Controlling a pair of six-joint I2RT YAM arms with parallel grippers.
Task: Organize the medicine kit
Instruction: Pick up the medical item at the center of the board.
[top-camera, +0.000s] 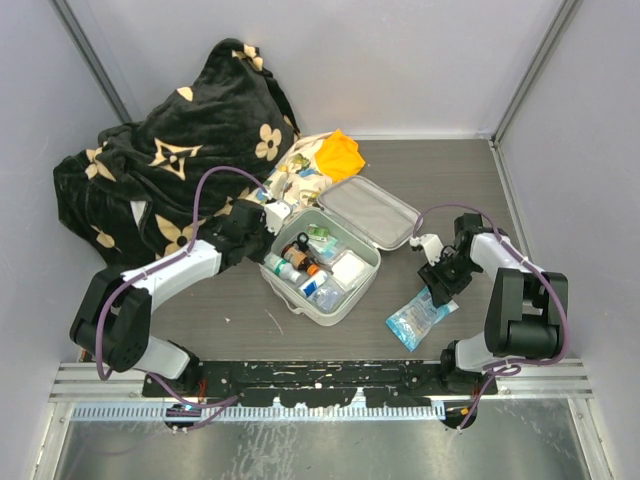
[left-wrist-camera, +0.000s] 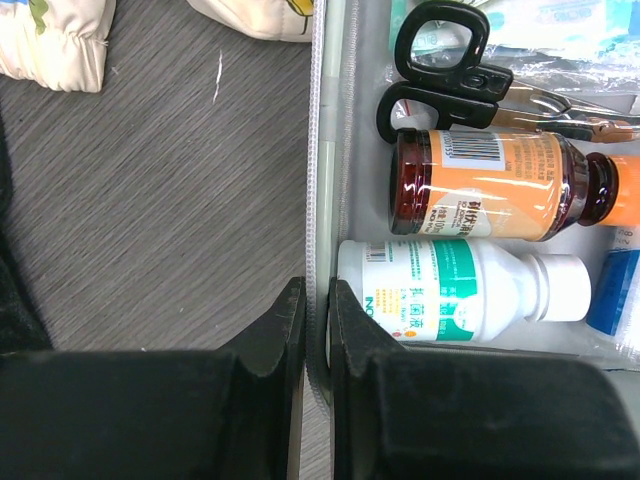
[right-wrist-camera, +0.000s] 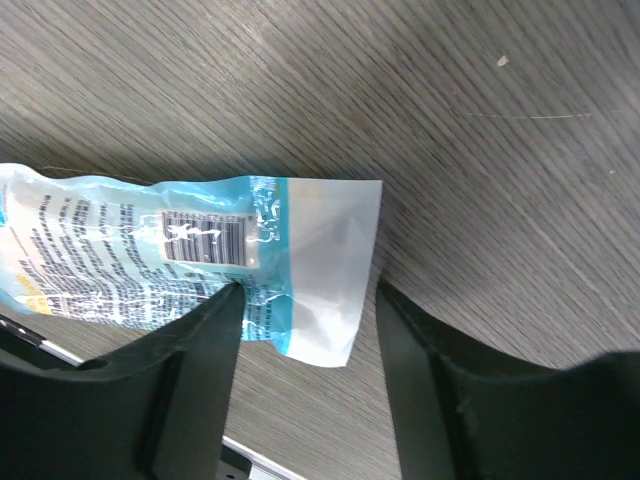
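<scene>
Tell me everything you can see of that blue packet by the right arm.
The blue packet is a flat, crinkly plastic pouch, light blue with dark print, a barcode and a plain white end. It lies flat on the grey wood-grain table, right of the open medicine kit, apart from it. The right gripper straddles its white end, jaws apart.

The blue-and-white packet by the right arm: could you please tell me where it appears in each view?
Top external: the packet lies lower right, on the table by the right gripper.
Left wrist: not in it.
Right wrist: packet left of centre, white end between the fingers.
Shared landmark: the grey wood-grain table.
</scene>
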